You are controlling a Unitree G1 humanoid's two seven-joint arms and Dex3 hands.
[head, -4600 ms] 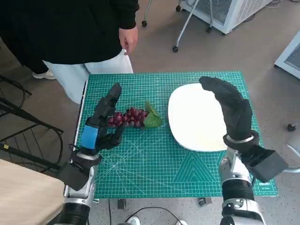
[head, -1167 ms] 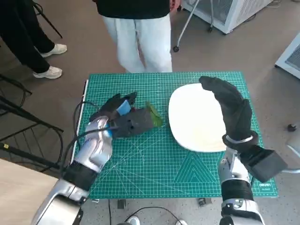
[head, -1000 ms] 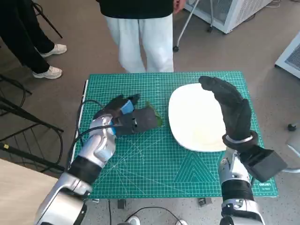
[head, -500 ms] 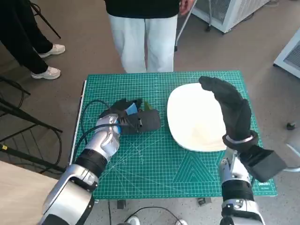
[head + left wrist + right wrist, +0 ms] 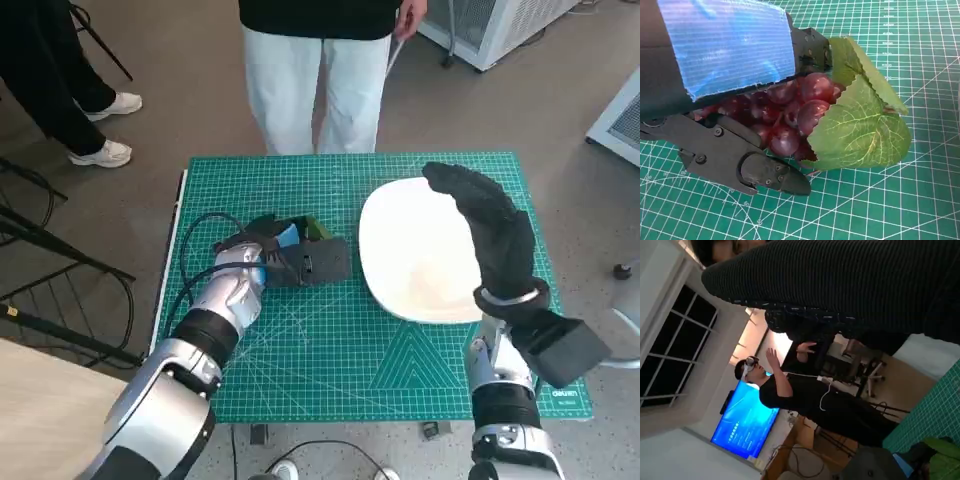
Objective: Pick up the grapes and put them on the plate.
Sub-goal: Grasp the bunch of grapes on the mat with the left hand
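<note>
the left hand [image 5: 300, 258] is open around the bunch of red grapes [image 5: 790, 117]; the wrist view shows its black fingers [image 5: 747, 165] under the fruit and the blue-taped back over it, with the green leaf [image 5: 860, 125] sticking out past the fingertips. whether the bunch is off the green cutting mat [image 5: 330, 340] or just resting on it i cannot tell.

the white plate [image 5: 420, 270] lies beyond the left hand's fingertips, near but not touching, and nothing lies on it. the right hand [image 5: 490, 230] in its knitted glove hangs above the far part of the plate with fingers loosely spread and nothing in it.

as i judge it, the grasp is still to be made and the carry comes after it: the grapes have to travel past the plate's near rim and be let go on the plate. not yet halfway through, then.

writing: the mat carries small printed numbers along its grid lines in the left wrist view, too small to read surely, and a pale mark at the mat's corner beside the right forearm that is not legible. a person in white trousers [image 5: 320, 70] stands past the table's far side.
</note>
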